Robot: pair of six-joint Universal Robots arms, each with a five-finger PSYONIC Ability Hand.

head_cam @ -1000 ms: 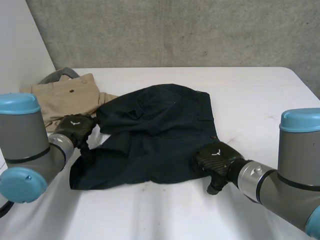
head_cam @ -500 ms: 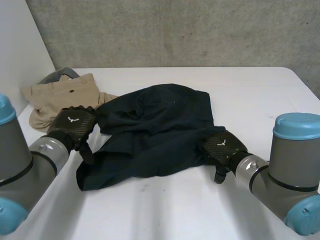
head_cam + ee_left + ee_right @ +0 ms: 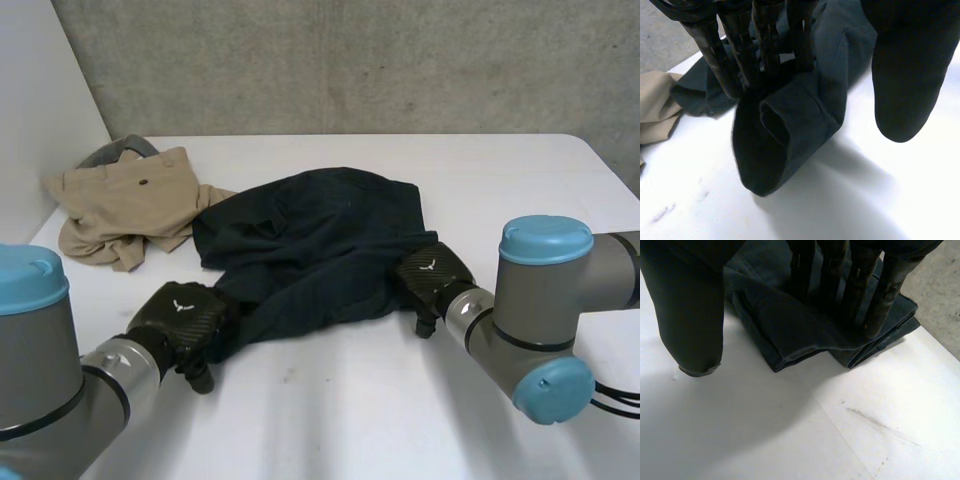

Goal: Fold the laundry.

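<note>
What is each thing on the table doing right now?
Dark blue garment: rumpled, near edge rolled up.
Tan garment: crumpled heap, no hand on it.
Left hand: open, straight fingers on the dark blue garment's near corner.
Right hand: open, straight fingers on its folded edge.

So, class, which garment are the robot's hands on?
The dark navy garment, left hand and right hand on it; the tan garment lies untouched.

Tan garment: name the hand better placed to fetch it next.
Left, probably. The tan garment lies at the far left; the left hand is nearer it than the right hand, which sits across the navy garment.
</note>
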